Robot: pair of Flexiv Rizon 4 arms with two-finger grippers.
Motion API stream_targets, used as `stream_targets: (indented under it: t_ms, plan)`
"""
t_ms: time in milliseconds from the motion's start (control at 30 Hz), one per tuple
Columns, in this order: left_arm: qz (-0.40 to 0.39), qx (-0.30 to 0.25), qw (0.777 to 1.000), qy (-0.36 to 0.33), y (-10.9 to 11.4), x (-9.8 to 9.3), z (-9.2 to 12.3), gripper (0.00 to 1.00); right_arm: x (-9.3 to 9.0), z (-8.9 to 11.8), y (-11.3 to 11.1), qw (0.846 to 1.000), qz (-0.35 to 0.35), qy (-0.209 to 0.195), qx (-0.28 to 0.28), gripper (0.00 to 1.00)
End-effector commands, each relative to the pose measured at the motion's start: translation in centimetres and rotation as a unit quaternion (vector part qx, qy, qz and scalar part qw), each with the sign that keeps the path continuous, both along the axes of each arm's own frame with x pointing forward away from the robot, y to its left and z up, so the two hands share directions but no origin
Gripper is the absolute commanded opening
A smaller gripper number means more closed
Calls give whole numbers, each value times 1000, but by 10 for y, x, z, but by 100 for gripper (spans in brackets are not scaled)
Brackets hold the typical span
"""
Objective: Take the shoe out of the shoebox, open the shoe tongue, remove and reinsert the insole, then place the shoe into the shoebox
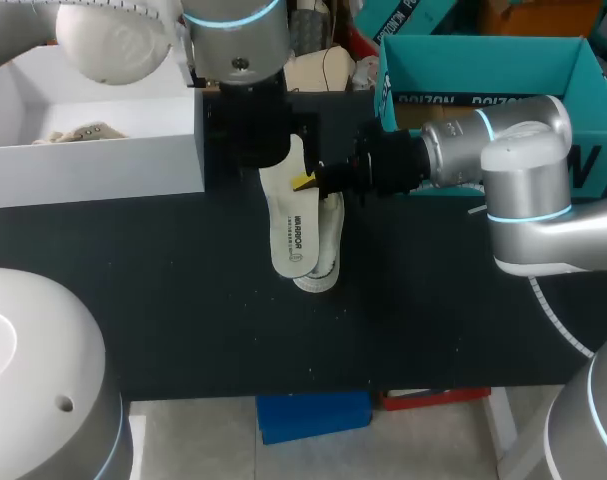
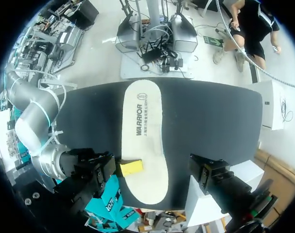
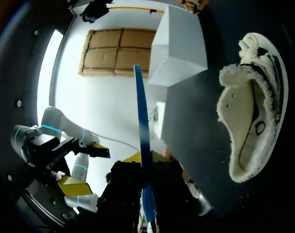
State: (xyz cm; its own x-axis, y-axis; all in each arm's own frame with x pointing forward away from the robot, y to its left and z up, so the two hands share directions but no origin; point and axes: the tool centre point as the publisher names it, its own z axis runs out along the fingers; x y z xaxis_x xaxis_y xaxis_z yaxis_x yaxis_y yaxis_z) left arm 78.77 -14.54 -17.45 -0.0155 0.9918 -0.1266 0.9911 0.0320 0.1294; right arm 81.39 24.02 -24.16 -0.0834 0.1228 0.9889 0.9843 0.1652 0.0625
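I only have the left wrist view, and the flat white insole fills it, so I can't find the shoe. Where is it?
Observer: In the head view, the white fleece-lined shoe lies on the black table, mostly hidden under the flat white insole. Its edge shows beside the insole and past its end.
Operator: Is its mouth open?
Observer: Yes. The right wrist view looks into a wide opening with the fleece collar spread.
Operator: I see one yellow tip on the insole. Is it clamped?
Observer: The right wrist view shows the insole edge-on between both tips of the right gripper.
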Motion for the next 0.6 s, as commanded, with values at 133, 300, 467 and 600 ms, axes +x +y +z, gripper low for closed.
stream_targets:
  t_ms: [133,300,467,600]
  plan:
    - [-2,-6,1000,-24,5,-37,-1,100,0,0,0,1000,0,0,0,0]
    - [0,-74,997,-3,6,-48,-2,100,0,0,0,1000,0,0,0,0]
    - [45,-222,974,-6,9,-48,2,100,0,0,0,1000,0,0,0,0]
    - [68,-347,935,-3,14,-48,5,100,0,0,0,1000,0,0,0,0]
